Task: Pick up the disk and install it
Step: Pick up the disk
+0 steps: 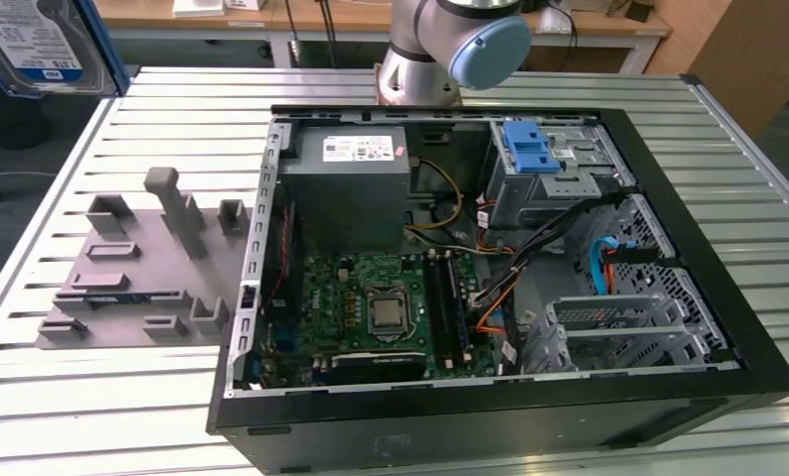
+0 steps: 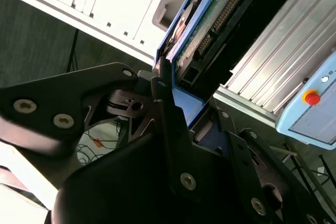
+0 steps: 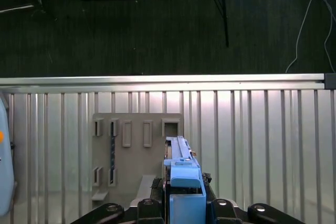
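Slatted aluminium table (image 1: 130, 416) is carrying the whole workstation, seen in the exterior view. At the exterior view's far left, in the upper corner, the disk (image 1: 31, 45) is hanging in the air close to the camera, well apart from the open computer case (image 1: 501, 426), its label side facing the lens and its blue carrier framing the edge. Below it, a grey fixture plate (image 1: 130, 288) with upright slots is lying on the slats just beside the case. Further toward the exterior view's right, the case is lying on its side with the cover off, showing a grey power supply (image 1: 348, 188) at the back, a green motherboard (image 1: 368, 297) in front of it, and then a drive cage with a blue latch (image 1: 529, 149). The arm (image 1: 448, 40) is standing behind the case. In the second wrist view, the gripper (image 2: 184, 103) is clamping the disk by its carrier, with one black finger (image 2: 164, 85) pressing against the blue edge while the green circuit-board side of the drive is facing the camera; a pale pendant with a red button (image 2: 312, 98) is sitting beyond the table edge. In the first wrist view, the disk is showing edge-on between the black gripper parts, hanging above the fixture plate and the slats
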Controlling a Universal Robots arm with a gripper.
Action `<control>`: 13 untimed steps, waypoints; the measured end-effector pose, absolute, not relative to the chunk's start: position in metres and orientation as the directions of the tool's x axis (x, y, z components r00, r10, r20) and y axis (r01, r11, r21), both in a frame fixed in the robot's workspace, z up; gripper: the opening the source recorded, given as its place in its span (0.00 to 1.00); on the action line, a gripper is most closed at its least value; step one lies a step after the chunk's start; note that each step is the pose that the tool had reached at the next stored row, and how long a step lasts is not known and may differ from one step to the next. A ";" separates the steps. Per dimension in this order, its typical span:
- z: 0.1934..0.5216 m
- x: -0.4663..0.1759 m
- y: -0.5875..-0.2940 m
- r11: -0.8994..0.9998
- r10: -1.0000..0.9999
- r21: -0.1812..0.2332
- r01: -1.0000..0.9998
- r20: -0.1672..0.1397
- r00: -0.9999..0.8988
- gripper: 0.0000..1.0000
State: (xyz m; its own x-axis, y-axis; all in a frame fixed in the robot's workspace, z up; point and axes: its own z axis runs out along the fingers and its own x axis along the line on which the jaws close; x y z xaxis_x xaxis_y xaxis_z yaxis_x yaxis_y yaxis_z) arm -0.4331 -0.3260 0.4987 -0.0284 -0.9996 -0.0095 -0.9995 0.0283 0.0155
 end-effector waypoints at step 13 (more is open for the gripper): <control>0.505 -0.433 -0.326 0.028 -1.000 0.016 -0.999 -0.010 -0.028 0.36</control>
State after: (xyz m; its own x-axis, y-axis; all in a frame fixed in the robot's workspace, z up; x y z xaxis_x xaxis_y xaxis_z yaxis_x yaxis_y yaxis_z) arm -0.4331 -0.3260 0.5052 -0.0285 -0.9995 -0.0096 -0.9995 0.0283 0.0155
